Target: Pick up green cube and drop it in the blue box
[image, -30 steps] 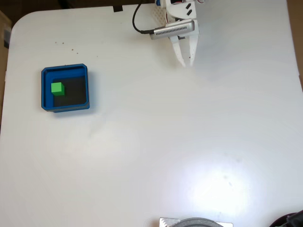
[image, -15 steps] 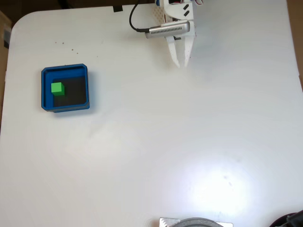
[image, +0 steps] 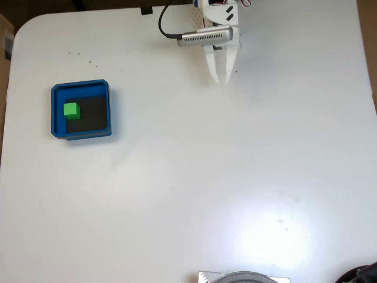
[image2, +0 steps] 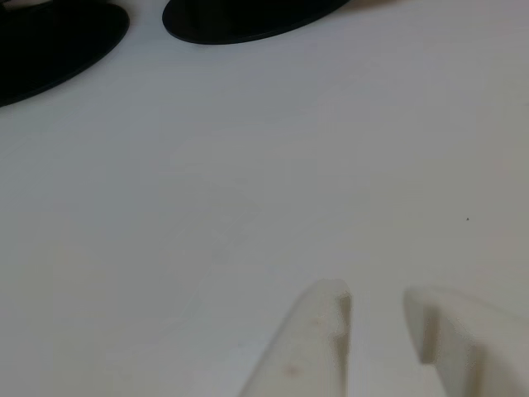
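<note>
In the fixed view, looking down on the white table [image: 194,177], one green cube [image: 71,109] sits inside one blue box [image: 80,111], resting on the dark floor toward the left wall as this view shows it. It lies loose there, nothing touching it, so the drop looks done to my eye. The single arm is up at the top edge, well apart from the box, with its end effector [image: 221,78] pointing down the picture over bare table. The two white fingers stand slightly apart at the tips and hold nothing — a released, empty hand, parked away from the box, I'd guess because its work is finished. A black cable [image: 166,20] loops off the wrist.

In the other view, close to the table, the end effector [image2: 376,310] pokes in from the bottom edge: two pale fingertips with a clear gap between them and only white surface in that gap. Two dark oval shapes [image2: 240,18] lie at the top edge — I cannot tell what they are.
</note>
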`<state>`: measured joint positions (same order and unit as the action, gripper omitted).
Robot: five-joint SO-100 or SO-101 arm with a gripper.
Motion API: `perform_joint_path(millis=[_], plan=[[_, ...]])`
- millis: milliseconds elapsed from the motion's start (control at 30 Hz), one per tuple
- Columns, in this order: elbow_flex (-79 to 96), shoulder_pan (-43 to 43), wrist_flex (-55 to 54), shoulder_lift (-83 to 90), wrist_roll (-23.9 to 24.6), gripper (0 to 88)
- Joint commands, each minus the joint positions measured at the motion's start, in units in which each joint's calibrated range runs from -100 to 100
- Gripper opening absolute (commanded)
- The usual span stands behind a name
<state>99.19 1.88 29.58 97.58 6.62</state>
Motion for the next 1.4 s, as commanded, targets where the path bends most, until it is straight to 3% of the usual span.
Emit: perform_joint_path(millis=[0,1367], plan=[[0.27,0.71,-1.17,1.25,0.05,1.4],[0.36,2.93,-1.17,1.17,-0.10,1.4]])
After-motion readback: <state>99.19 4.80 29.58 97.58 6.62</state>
